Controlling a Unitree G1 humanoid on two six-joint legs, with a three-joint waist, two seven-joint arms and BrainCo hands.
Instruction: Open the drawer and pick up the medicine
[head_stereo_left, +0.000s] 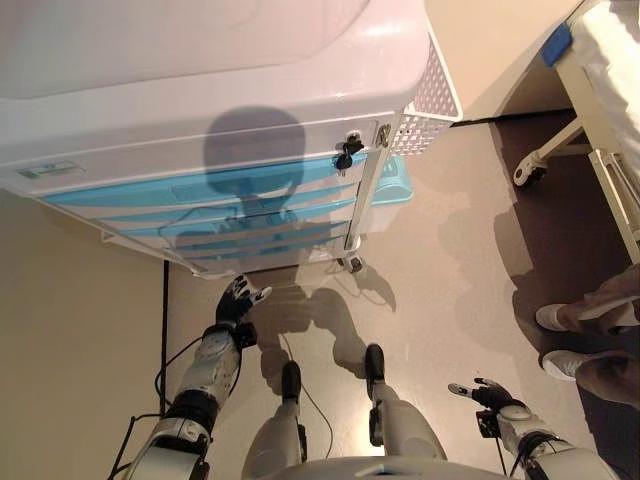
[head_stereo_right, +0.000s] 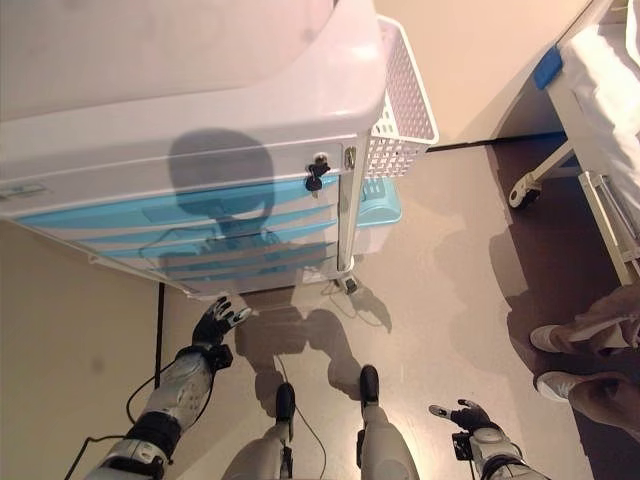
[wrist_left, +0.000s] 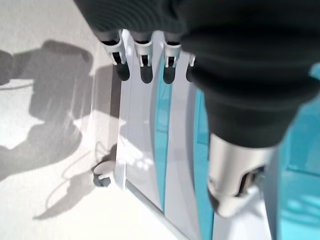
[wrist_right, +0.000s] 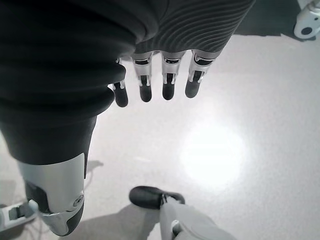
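Note:
A white medical cart (head_stereo_left: 200, 110) with several light-blue drawers (head_stereo_left: 210, 190) stands in front of me, all drawers closed. A black key (head_stereo_left: 345, 155) hangs at the right of the top drawer. My left hand (head_stereo_left: 238, 298) is open, fingers straight, low in front of the bottom drawers without touching them; the left wrist view shows its fingers (wrist_left: 145, 67) over the blue drawer fronts (wrist_left: 162, 150). My right hand (head_stereo_left: 485, 393) hangs open at my lower right above the floor, its fingers (wrist_right: 167, 82) holding nothing. No medicine is visible.
A white mesh basket (head_stereo_left: 430, 100) hangs on the cart's right side, a blue bin (head_stereo_left: 395, 185) below it. A bed frame on castors (head_stereo_left: 585, 130) stands at the right. A person's legs and white shoes (head_stereo_left: 575, 340) are at the right edge.

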